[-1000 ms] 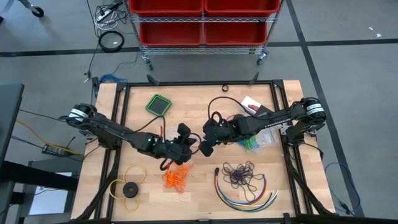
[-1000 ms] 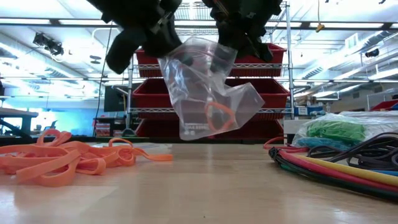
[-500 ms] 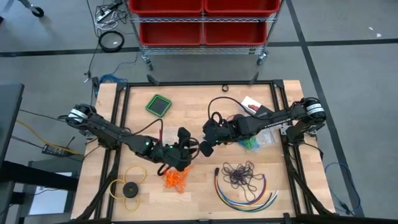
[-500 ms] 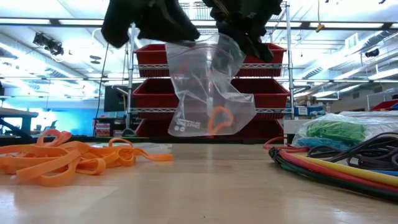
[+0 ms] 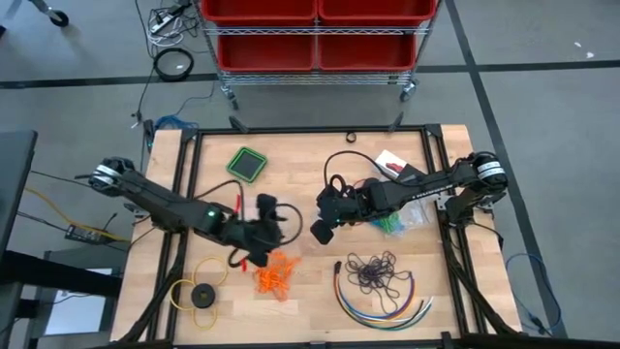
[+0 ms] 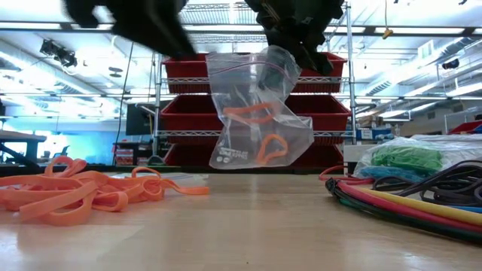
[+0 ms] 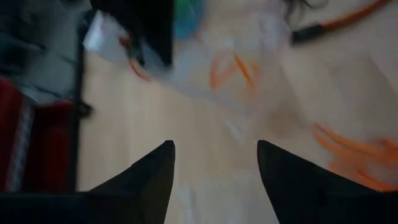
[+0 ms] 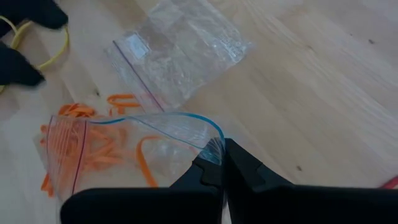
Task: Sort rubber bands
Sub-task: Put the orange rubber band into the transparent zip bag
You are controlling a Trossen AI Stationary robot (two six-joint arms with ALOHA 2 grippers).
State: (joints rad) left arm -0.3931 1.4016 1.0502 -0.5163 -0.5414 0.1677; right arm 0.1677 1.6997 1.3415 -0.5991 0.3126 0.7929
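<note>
A clear zip bag (image 6: 260, 113) with orange rubber bands (image 6: 265, 147) inside hangs above the table from my right gripper (image 8: 219, 163), which is shut on it near the table's middle (image 5: 320, 231). My left gripper (image 7: 214, 155) stands open just left of the bag (image 5: 269, 215), above the table, with nothing between its fingers. A loose pile of orange rubber bands (image 5: 274, 275) lies on the table under it. Dark purple bands (image 5: 373, 271) lie on the near right. Green bands (image 6: 407, 158) sit in another bag. My right gripper pinches the zip bag's open top rim (image 8: 211, 144) at one corner between its two fingers. The fingers slant down from the table's right side. The bag hangs below them, clear of the table, its mouth gaping and its body slack.
An empty clear bag (image 8: 180, 50) lies flat on the table beyond the held one. Curved coloured cables (image 5: 383, 305) lie near the front edge, a yellow ring with a black disc (image 5: 199, 291) at the front left, a green square (image 5: 247, 163) at the far left.
My left gripper has opened, let go of the bag and drawn back up and toward the table's left edge, rolling as it went. The bag now hangs from my right gripper alone, and a second orange band shows inside it.
</note>
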